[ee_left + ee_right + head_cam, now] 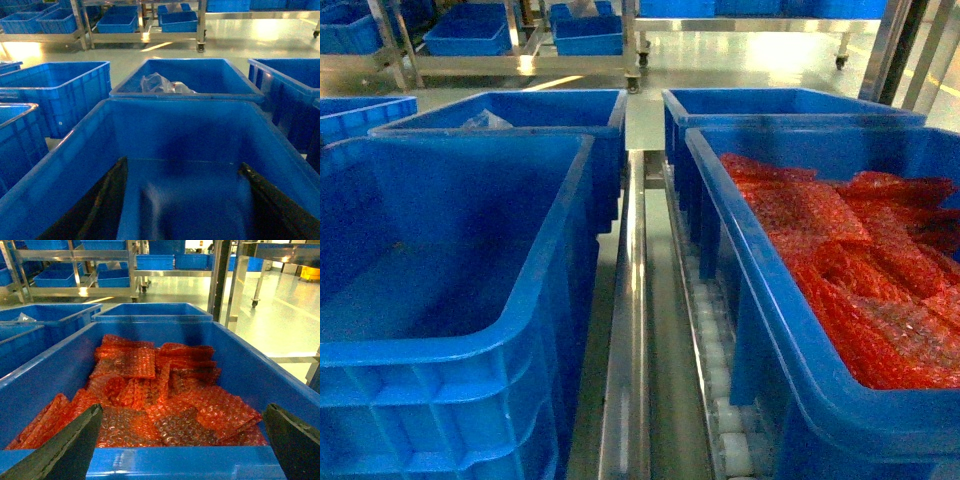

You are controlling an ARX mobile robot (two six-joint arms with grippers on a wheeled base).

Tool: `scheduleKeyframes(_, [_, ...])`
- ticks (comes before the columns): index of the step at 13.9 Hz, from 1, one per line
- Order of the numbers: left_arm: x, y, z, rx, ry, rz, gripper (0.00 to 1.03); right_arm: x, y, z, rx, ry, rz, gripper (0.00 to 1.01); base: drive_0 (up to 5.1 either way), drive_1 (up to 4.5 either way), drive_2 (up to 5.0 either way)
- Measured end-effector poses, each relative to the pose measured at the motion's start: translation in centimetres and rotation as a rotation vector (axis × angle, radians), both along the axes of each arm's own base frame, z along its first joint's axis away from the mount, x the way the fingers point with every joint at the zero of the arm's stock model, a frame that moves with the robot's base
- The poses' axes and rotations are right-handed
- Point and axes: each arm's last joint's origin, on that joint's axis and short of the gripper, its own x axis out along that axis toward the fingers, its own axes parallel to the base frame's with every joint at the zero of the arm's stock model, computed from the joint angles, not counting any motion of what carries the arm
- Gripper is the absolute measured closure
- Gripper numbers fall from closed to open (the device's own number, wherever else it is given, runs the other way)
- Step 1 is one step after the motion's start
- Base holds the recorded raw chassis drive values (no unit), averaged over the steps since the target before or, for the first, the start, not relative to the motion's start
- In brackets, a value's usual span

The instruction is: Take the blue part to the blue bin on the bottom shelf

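Note:
A large blue bin (535, 330) stands at near left on the bottom shelf (625, 330), a steel rail with white rollers (722, 410). In the left wrist view my left gripper (182, 170) hangs open over this blue bin (210, 130), its dark fingers (107, 200) wide apart. Between them is a blurred pale streak; I cannot tell what it is. No blue part shows clearly. My right gripper (182, 412) is open above the near wall of a blue bin (190, 462) filled with red bubble-wrap bags (150, 385). Neither gripper shows in the head view.
The bag-filled bin (770, 300) is at near right. Two more blue bins (540, 115) (770, 105) stand behind the near pair; the left one holds clear plastic (160, 84). Steel racks with blue bins (470, 35) line the far side across a shiny floor.

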Motion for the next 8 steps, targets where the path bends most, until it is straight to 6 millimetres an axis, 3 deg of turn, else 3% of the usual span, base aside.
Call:
scheduleKeyframes(1, [-0.1,0.0,0.3,-0.016,-0.025,-0.012,0.04,0.0,0.0,0.0,0.0,0.0,0.0,0.03,0.0,0.0,0.0])
scheduleKeyframes(2, [-1.1,0.9,0.0,-0.028,-0.049,-0.113,0.22,0.0,0.0,0.0,0.0,0.0,0.0,0.03,0.0,0.0,0.0])
scheduleKeyframes(8, [-2.9,1.9,-1.1,-0.027,-0.038,-0.132,0.45,0.0,0.0,0.0,0.0,0.0,0.0,0.03,0.0,0.0,0.0])
